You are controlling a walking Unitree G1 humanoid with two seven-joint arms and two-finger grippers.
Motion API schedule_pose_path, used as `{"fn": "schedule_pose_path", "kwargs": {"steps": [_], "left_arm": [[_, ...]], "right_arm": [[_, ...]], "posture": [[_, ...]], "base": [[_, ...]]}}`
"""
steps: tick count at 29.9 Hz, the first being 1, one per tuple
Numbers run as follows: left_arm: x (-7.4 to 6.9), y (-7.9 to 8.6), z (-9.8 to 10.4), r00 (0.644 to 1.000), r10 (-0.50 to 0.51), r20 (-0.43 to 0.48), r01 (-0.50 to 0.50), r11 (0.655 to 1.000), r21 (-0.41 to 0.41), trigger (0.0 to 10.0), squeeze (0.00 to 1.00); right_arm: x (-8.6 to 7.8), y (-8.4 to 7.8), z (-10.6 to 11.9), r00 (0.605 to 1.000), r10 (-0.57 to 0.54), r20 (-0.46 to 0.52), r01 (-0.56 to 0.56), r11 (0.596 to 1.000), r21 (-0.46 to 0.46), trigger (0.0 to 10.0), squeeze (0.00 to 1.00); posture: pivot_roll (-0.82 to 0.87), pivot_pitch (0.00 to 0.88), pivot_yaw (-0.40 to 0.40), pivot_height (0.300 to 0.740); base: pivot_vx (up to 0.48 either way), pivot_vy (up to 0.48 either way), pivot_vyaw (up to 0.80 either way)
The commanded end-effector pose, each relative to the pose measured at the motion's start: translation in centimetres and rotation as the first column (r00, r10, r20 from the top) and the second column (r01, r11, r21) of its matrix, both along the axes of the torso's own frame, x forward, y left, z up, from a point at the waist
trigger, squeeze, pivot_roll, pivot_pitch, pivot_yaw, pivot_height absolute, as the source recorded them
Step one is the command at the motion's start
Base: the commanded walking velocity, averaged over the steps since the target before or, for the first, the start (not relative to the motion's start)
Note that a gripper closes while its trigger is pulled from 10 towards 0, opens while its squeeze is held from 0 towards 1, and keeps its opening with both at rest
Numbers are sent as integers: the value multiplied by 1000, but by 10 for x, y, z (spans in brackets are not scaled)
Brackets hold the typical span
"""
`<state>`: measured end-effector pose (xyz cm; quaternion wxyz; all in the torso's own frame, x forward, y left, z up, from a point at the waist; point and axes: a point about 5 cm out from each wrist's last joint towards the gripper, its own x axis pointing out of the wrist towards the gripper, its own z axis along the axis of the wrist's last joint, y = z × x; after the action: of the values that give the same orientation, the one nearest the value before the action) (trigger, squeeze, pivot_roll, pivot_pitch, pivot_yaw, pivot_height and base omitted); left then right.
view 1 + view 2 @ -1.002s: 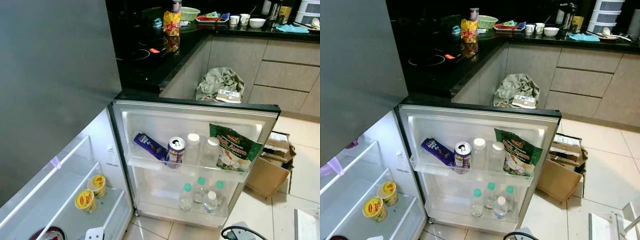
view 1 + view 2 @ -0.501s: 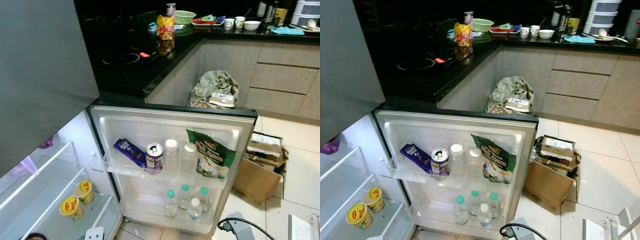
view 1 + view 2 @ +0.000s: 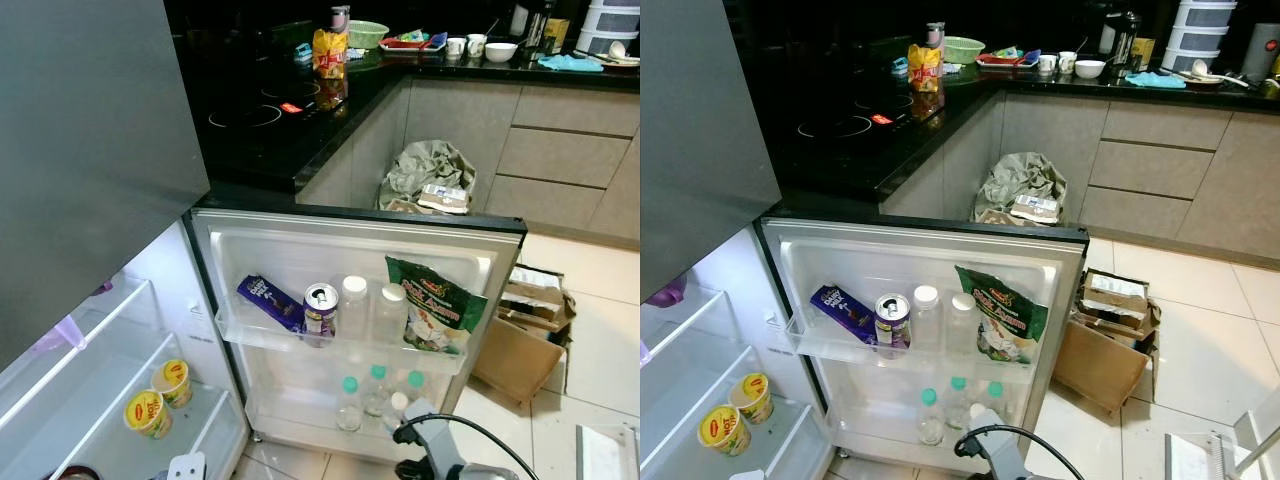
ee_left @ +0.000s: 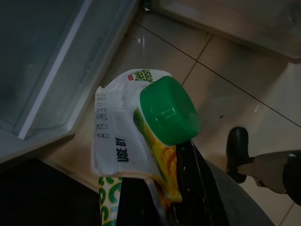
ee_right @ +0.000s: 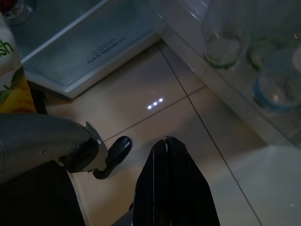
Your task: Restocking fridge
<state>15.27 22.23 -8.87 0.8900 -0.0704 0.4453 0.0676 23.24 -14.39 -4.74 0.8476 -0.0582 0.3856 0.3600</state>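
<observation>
At the bottom of the frame the left gripper (image 4: pixel 155 207) has its jaws clamped on a juice carton (image 4: pixel 134 141) with a green cap (image 4: pixel 168 111), low over the tiled floor (image 4: pixel 221 94) beside the fridge's bottom edge. The right gripper (image 5: pixel 171 155) hangs over the same floor, jaws pressed together and empty. Mid-frame the open fridge door (image 3: pixel 350 235) carries a purple packet (image 3: pixel 268 300), a can (image 3: pixel 321 308), two white-capped bottles and a green bag (image 3: pixel 432 310) — smaller bottles sit below. Two yellow cups (image 3: pixel 145 412) stand inside the fridge, lower left. At the top, a black bench (image 3: pixel 300 110) holds a yellow bag (image 3: pixel 329 52).
</observation>
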Motion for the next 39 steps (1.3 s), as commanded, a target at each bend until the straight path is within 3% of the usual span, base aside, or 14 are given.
{"fn": "schedule_pose_path", "kwargs": {"steps": [1,5,7,8,9,10,17,18,20,21,22,28,33,39], "left_arm": [[10,12,8,998,20,55,-21,1000,20,10000,0],[38,35,30,979,59,196,-75,995,72,10000,0],[42,38,34,974,56,220,-76,994,84,10000,0],[51,45,42,963,58,264,-88,991,103,10000,0],[70,59,62,934,37,355,-104,979,173,10000,0],[76,62,69,921,31,388,-114,975,193,10000,0],[101,56,90,865,-48,499,-91,964,250,10000,0],[108,38,92,831,-78,551,-47,977,210,10000,0],[112,16,88,817,-105,567,34,990,134,10000,0],[112,16,88,817,-105,567,34,990,134,10000,0],[116,-4,87,800,-144,582,119,990,82,10000,0],[117,-16,84,805,-187,563,169,982,85,10000,0],[113,-10,82,808,-194,556,144,981,132,10000,0],[114,6,90,793,-181,582,96,980,174,10000,0]], "right_arm": [[4,3,4,998,52,26,-52,999,-10,10000,0],[4,10,4,993,114,42,-113,993,-34,10000,0],[3,11,3,992,116,40,-115,993,-37,10000,0],[2,12,2,993,114,36,-113,993,-38,10000,0],[-3,11,-1,995,101,24,-100,994,-32,10000,0],[-5,10,-2,995,93,20,-93,995,-29,10000,0],[-9,3,-5,999,47,5,-46,999,-17,10000,0],[-9,-4,-4,999,38,9,-38,999,-18,10000,0],[-7,-12,-2,999,31,9,-31,999,-22,10000,0],[-7,-12,-2,999,31,9,-31,999,-22,10000,0],[-2,-17,3,998,48,32,-47,999,-24,10000,0],[8,-25,9,998,-15,55,16,1000,-18,10000,0],[16,-20,17,996,36,80,-37,999,0,10000,0],[21,1,22,991,93,93,-98,994,53,10000,0]], "posture": [[-78,0,21,740],[-72,0,28,740],[-72,0,28,740],[-69,12,30,740],[-60,30,26,740],[-49,35,23,740],[-34,54,22,740],[-68,77,28,740],[-71,76,36,740],[-71,76,36,740],[-91,108,37,740],[-100,92,29,725],[-92,107,31,700],[-82,132,35,675]], "base": [[0,0,0],[0,0,0],[0,0,0],[0,0,0],[0,0,0],[0,0,0],[0,0,0],[0,0,0],[0,0,0],[0,0,0],[0,0,0],[0,0,0],[0,0,0],[0,0,0]]}}
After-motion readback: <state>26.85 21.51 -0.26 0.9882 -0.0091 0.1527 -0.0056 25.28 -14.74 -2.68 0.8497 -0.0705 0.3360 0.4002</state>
